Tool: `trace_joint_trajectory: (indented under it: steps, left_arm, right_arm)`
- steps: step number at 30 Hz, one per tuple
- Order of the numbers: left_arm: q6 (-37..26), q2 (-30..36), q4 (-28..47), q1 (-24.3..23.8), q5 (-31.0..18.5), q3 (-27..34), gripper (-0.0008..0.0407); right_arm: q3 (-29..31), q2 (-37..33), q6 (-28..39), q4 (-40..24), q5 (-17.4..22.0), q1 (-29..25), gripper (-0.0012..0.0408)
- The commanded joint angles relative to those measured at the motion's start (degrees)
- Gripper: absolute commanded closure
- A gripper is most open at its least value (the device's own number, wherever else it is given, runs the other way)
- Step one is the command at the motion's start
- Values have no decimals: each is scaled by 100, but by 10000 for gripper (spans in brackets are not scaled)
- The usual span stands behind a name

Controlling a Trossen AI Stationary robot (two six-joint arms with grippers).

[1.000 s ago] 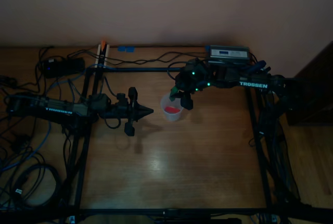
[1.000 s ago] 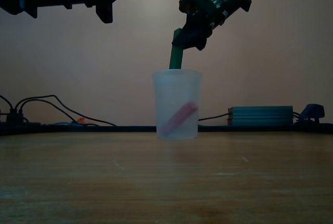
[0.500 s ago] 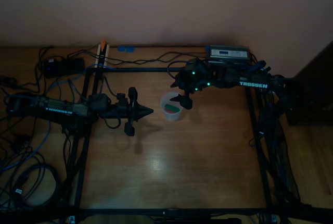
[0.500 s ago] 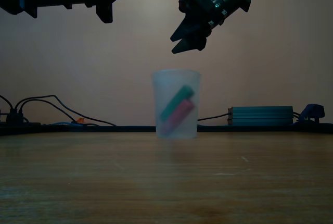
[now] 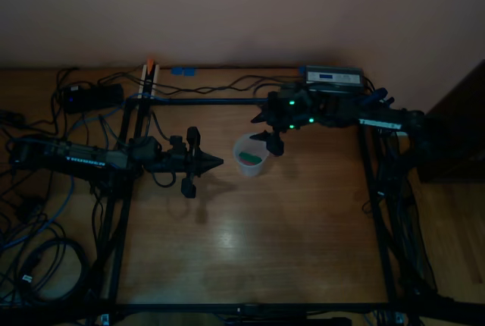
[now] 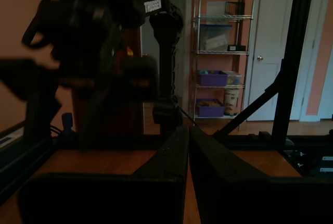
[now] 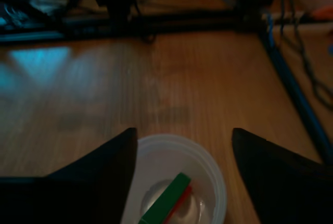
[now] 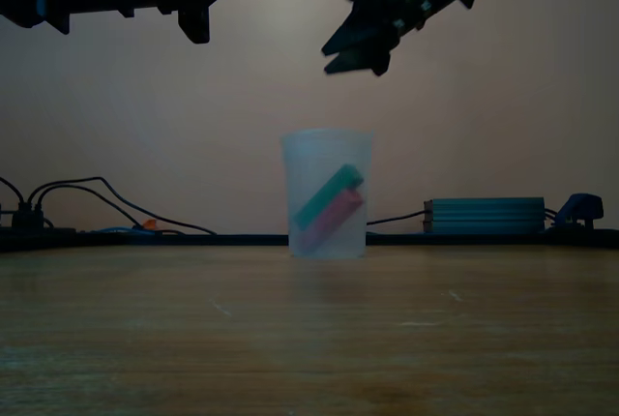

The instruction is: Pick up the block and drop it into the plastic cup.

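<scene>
The translucent white plastic cup [image 8: 327,242] stands upright on the wooden table. Inside it a long green block [image 8: 330,193] leans on a flat red piece [image 8: 330,219]. The top view shows the same cup [image 5: 241,148] with the green block [image 5: 248,158] inside. My right gripper [image 8: 327,61] hangs open and empty above the cup's rim. In the right wrist view its fingers [image 7: 112,156] frame the cup [image 7: 216,182], and the green block [image 7: 166,200] lies over the red piece [image 7: 180,202]. My left gripper [image 5: 218,161] is shut and empty, beside the cup on the top view's left.
A black frame [image 5: 371,189] borders the wooden table. A grey power box [image 8: 484,215] sits behind the cup on the exterior view's right. Cables [image 5: 45,250] and a black box [image 5: 91,96] crowd the top view's left side.
The right gripper opened and let go of the green block, which dropped into the cup onto the red piece. That gripper then rose and drew back. The left arm stayed still.
</scene>
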State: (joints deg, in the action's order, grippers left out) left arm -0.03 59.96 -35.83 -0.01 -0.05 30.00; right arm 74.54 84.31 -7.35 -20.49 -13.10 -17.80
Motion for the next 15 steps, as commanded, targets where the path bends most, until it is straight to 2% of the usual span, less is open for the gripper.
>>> trace_joint_trajectory:
  steps: [1, 12, 13, 15]
  left_arm:
    - [0, 2, 2, 0, 0, 2, 399]
    - [2, 2, 4, 0, 2, 2, 399]
    - [2, 2, -4, 0, 2, 2, 399]
    - [2, 2, 4, 0, 0, 2, 399]
  right_arm:
    - [-205, -348, -26, 94, -50, -22, 210]
    - [-2122, -2594, 87, 1143, -63, -116, 391]
    - [-2280, -2761, 96, 1167, -66, -116, 401]
    - [-2544, -3040, 157, 1172, -61, -122, 388]
